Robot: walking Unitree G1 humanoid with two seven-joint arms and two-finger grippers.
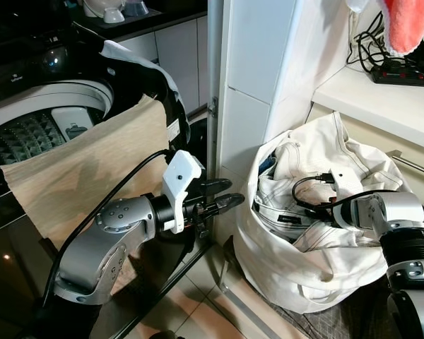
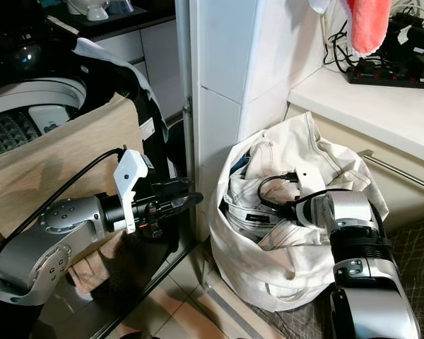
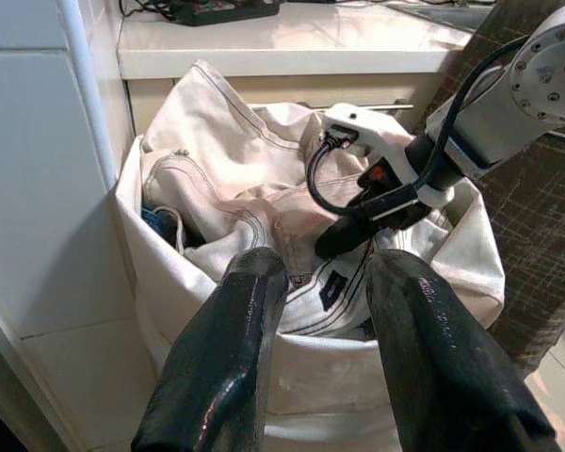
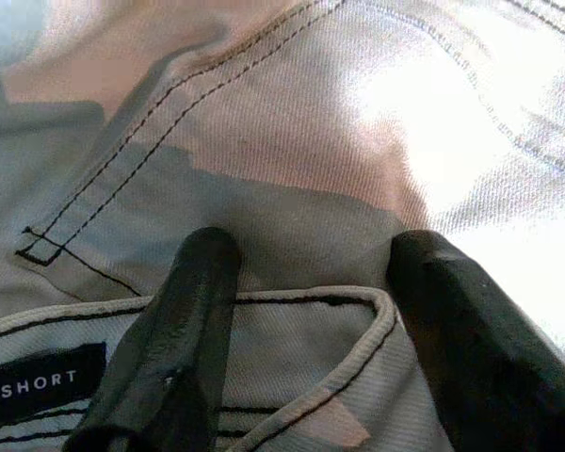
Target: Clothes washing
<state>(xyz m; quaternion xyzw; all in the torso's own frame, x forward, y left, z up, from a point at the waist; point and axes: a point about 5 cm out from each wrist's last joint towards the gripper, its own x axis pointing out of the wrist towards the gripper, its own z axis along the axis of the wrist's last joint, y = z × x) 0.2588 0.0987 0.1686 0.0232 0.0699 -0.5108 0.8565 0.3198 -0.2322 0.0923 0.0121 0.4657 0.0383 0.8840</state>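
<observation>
A white laundry bag stands on the floor, stuffed with white jeans. My right gripper is pushed down into the bag, open, with a waistband fold of the jeans lying between its fingers near a black label. My left gripper hovers open and empty between the washing machine and the bag, pointing at the bag. A beige cloth hangs over the washer's front rim, beside my left arm.
A white cabinet column rises between the washer and the bag. On the right, a counter carries a power strip, and a pink cloth hangs above it. The washer's lid stands open. Tiled floor lies in front.
</observation>
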